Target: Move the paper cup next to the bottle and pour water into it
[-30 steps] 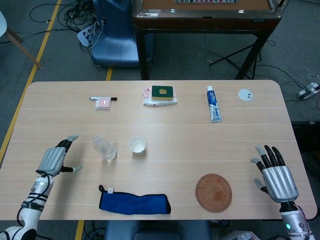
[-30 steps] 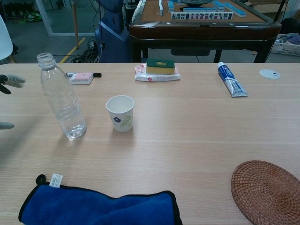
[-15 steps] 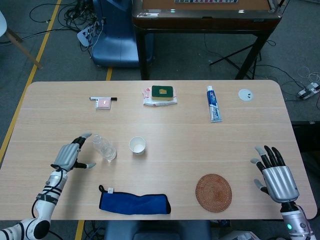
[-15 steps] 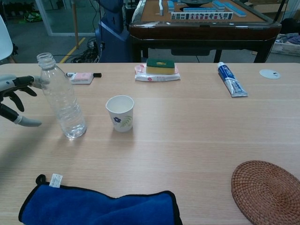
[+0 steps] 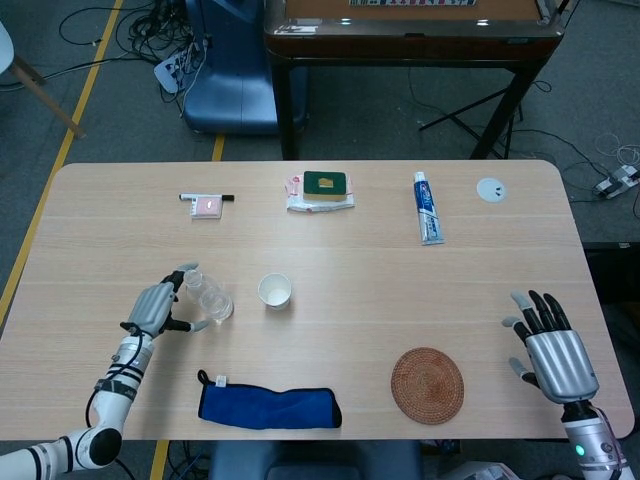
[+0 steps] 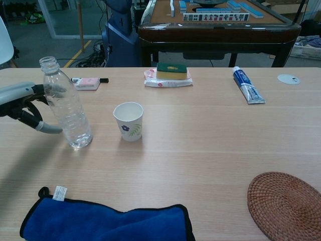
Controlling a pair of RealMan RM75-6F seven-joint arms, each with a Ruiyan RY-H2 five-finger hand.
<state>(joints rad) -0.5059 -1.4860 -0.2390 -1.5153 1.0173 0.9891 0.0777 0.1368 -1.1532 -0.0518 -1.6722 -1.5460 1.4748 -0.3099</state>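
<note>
The bottle [image 6: 65,103] stands upright and uncapped on the left part of the counter [image 5: 350,250], with the paper cup [image 6: 129,121] just to its right, near it but not touching. The left robot hand [image 6: 22,103] is at the bottle's left side, fingers spread and curving around it; one fingertip reaches the bottle's shoulder and the thumb lies against its lower body (whether it truly grips yet is hard to tell, the fingers look apart). The right robot hand [image 5: 553,352] rests at the counter's right edge, fingers apart and holding nothing. A woven coaster [image 5: 427,385] lies left of it, and a blue cloth [image 6: 108,221] lies along the near edge. Farther back are a toothpaste tube [image 5: 427,208], a sponge [image 5: 325,183] and a marker [image 6: 89,80].
</note>
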